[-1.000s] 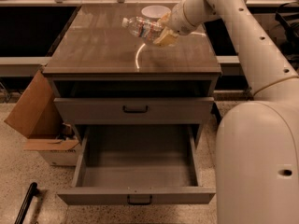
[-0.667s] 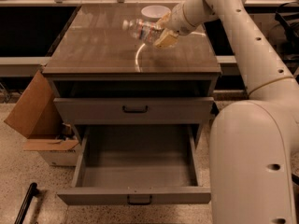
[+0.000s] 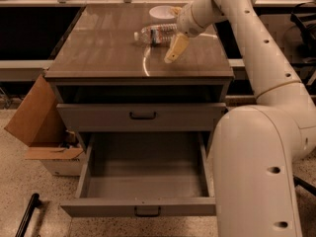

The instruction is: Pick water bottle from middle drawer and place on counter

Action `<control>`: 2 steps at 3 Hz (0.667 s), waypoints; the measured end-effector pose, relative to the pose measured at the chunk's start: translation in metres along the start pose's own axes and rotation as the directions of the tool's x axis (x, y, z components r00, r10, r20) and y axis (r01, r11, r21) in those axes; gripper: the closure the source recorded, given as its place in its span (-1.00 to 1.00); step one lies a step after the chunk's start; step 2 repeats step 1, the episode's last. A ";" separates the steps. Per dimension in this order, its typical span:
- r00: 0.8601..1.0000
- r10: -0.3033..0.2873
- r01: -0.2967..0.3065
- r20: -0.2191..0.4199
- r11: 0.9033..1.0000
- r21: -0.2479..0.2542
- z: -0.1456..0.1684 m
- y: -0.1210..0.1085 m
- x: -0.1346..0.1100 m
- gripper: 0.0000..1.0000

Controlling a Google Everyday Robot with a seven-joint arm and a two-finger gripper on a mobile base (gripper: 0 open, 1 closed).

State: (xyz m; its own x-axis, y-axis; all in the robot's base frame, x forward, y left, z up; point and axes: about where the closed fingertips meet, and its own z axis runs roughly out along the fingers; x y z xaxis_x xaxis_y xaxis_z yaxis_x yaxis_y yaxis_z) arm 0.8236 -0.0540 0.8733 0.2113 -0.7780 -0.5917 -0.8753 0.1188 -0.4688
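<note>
The water bottle, clear with a white cap at its left end, lies on its side on the brownish counter near the back right. My gripper is at the bottle's right end, low over the counter. Its fingers are spread: the near yellowish finger hangs clear of the bottle toward the front. The middle drawer is pulled fully out below, and its grey floor holds nothing.
A white bowl sits on the counter just behind the bottle. The drawer above is closed. A brown cardboard box leans left of the cabinet. A black bar lies on the floor at lower left. My arm fills the right side.
The bottle has come down and slightly right, onto the counter. The near finger has swung away from it, so the gripper has opened.
</note>
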 end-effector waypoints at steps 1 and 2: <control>1.000 -0.004 0.004 0.005 1.000 0.007 -0.002 -0.002 0.001 -1.00; 1.000 -0.004 0.004 0.005 1.000 0.007 -0.002 -0.002 0.001 -1.00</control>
